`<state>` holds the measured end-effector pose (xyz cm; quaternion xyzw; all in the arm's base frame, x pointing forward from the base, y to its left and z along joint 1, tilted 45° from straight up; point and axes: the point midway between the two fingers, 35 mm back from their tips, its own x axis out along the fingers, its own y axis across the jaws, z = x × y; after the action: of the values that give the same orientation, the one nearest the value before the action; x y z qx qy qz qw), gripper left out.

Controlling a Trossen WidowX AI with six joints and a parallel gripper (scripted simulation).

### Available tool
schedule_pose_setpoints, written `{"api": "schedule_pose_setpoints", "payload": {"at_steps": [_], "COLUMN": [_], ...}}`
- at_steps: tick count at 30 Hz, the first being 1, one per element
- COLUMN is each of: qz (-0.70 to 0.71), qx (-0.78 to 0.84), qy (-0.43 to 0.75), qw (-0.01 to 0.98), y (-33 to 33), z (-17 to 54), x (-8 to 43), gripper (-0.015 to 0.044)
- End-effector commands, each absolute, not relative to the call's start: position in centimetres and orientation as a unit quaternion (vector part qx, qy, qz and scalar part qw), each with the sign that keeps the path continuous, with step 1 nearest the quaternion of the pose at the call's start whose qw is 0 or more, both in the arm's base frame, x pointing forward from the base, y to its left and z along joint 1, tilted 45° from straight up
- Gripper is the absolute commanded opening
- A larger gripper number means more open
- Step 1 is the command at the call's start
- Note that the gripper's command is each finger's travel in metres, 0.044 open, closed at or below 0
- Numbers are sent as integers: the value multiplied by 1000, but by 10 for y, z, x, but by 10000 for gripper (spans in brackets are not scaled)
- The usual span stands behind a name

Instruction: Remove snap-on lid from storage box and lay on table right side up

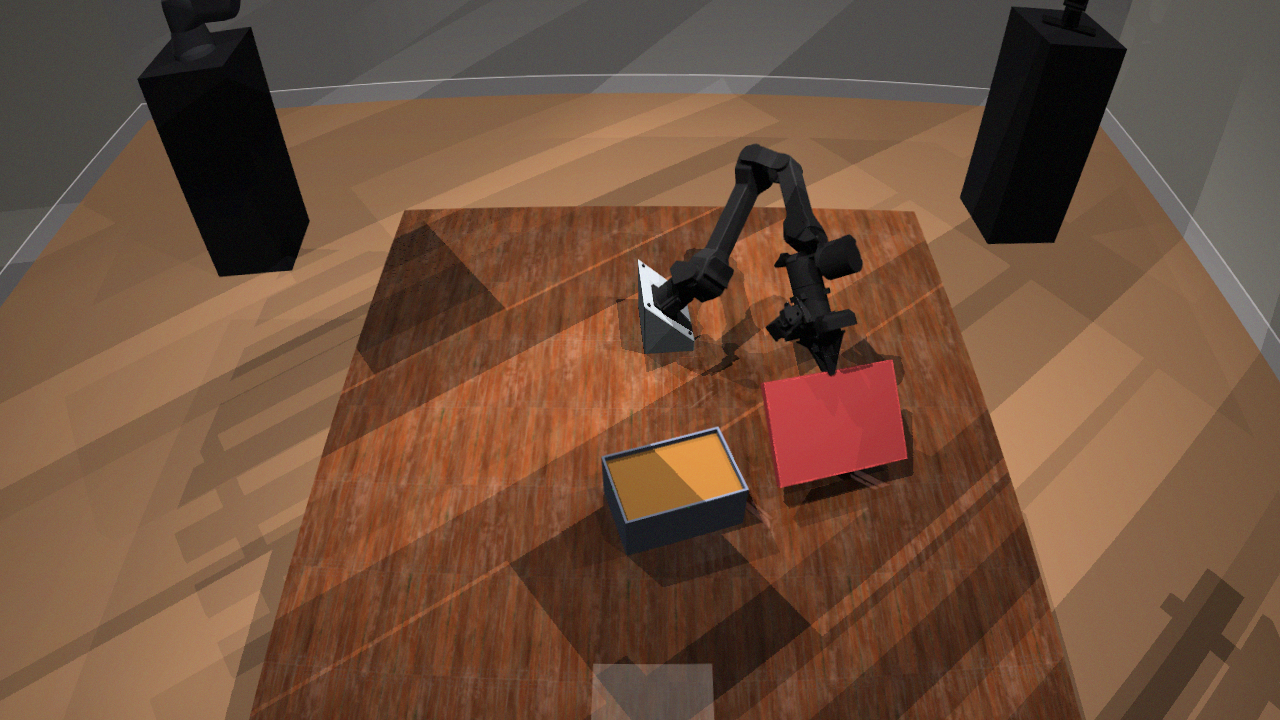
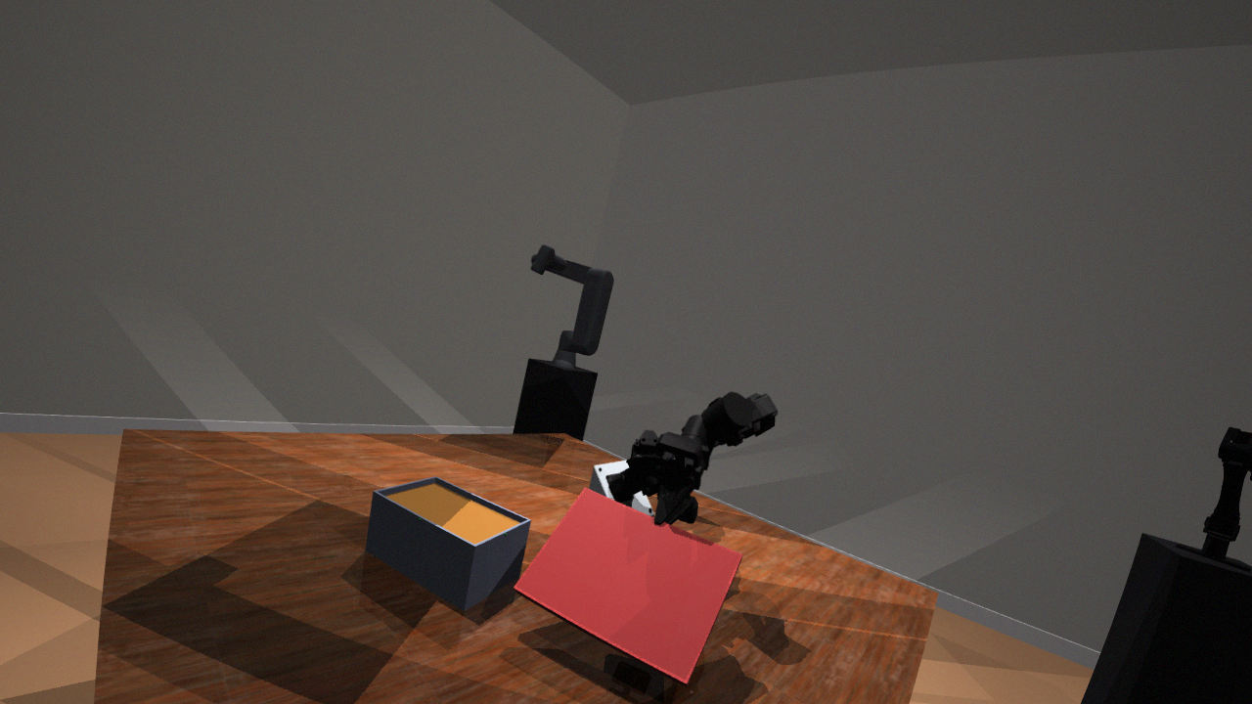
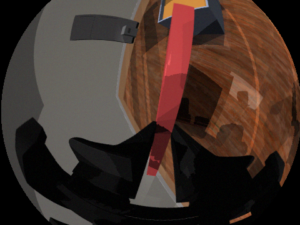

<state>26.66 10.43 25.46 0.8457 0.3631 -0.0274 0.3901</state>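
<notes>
Wrist view, gripper point(image 1: 832, 368) point(image 2: 665, 519) point(image 3: 164, 126): clamped on the lid, one finger on each side of its edge, probably so the whole panel can be steered from one side.
Lid point(image 1: 836, 425) point(image 2: 632, 585) point(image 3: 178, 62): off the box and hanging tilted beside it, smooth red face up and outward. Looks like it's up off the table, with its shadow underneath. My guess is it's being carried clear so it can go down right side up.
Next bit: probably lower it and level it out before letting go. Release it tilted and it could slap down or slide, imo.
Storage box point(image 1: 684, 528) point(image 2: 420, 560) point(image 3: 212, 22): upright, open, orange inside, near the lid but apart. It's the main thing to steer around, since a swing that way might nudge it.
Table point(image 1: 429, 573) point(image 2: 289, 472) point(image 3: 215, 59): the wood under the lid is the likely landing spot.
Arm mount point(image 1: 666, 338) point(image 2: 603, 477): pale wedge behind the lid, well apart from the box.
</notes>
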Motion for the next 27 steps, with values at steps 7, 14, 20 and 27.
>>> {"api": "schedule_pose_setpoints", "payload": {"at_steps": [7, 14, 20, 27], "qz": [-27, -26, -26, -26], "qx": [848, 848, 848, 848], "qy": [358, 358, 358, 358], "qw": [390, 390, 390, 390], "y": [108, 112, 116, 120], "z": [251, 247, 244, 240], "x": [267, 267, 267, 267], "gripper": [0, 0, 0, 0]}}
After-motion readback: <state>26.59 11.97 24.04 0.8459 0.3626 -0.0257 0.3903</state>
